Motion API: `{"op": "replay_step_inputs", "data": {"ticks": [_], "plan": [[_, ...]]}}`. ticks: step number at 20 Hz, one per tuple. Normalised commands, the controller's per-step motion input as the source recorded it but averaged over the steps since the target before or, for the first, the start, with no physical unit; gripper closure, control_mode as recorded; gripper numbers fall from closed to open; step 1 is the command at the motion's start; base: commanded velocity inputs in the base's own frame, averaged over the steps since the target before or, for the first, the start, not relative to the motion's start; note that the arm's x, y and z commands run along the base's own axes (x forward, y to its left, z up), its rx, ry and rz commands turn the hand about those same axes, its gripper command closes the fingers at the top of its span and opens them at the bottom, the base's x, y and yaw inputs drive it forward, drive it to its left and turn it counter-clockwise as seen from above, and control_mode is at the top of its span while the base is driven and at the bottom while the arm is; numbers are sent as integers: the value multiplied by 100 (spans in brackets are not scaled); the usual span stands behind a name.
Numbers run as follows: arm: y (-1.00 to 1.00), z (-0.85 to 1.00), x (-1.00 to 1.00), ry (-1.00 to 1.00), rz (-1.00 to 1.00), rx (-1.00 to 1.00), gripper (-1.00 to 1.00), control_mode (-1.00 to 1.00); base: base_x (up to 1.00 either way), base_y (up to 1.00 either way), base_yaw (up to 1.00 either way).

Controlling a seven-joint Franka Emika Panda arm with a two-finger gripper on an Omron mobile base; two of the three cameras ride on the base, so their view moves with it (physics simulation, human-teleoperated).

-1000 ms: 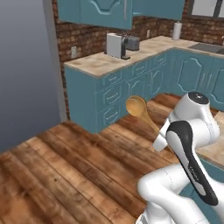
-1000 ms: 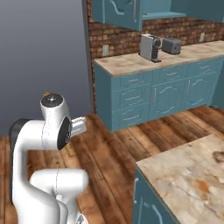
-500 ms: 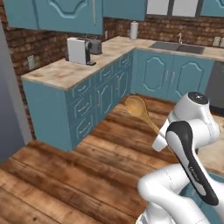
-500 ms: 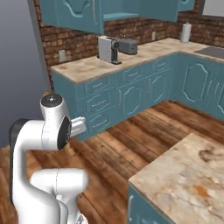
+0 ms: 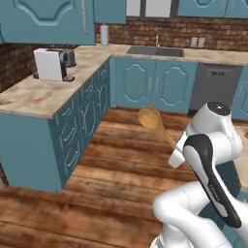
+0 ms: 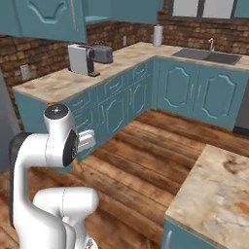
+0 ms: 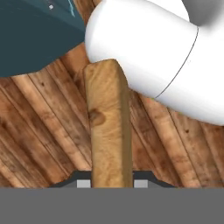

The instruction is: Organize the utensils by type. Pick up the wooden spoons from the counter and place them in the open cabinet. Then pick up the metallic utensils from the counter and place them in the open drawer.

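Note:
A light brown wooden spoon (image 5: 151,120) sticks out from behind my white arm over the wood floor, its rounded bowl up and to the left. In the hand view its handle (image 7: 108,127) runs up from between the two fingertips, and my gripper (image 7: 111,183) is shut on it. A beige marbled counter (image 5: 36,94) with teal drawer fronts runs along the left and back walls. Teal wall cabinets (image 6: 46,19) hang above it; I cannot tell which one is open. The metallic utensils and the drawer are out of view.
A white coffee machine (image 5: 48,65) and a toaster (image 6: 103,52) stand on the left counter run. A sink (image 5: 155,50) and a paper towel roll (image 5: 103,35) sit at the back. A second marbled top (image 6: 219,194) lies at the lower right.
The whole picture has swung, so the base has turned; the corner counter, the sink and the back wall have come into view. The spoon stays in the same grip.

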Motion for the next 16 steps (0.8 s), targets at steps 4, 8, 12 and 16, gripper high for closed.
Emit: {"op": "replay_step_inputs", "data": {"ticks": [4,8,12,16], "plan": [[0,0,0,0,0,0,100,100,78,45,-46],[0,0,0,0,0,0,100,100,93,57,-37],[0,0,0,0,0,0,100,100,100,50,-26],[0,0,0,0,0,0,100,100,100,38,-20]]}}
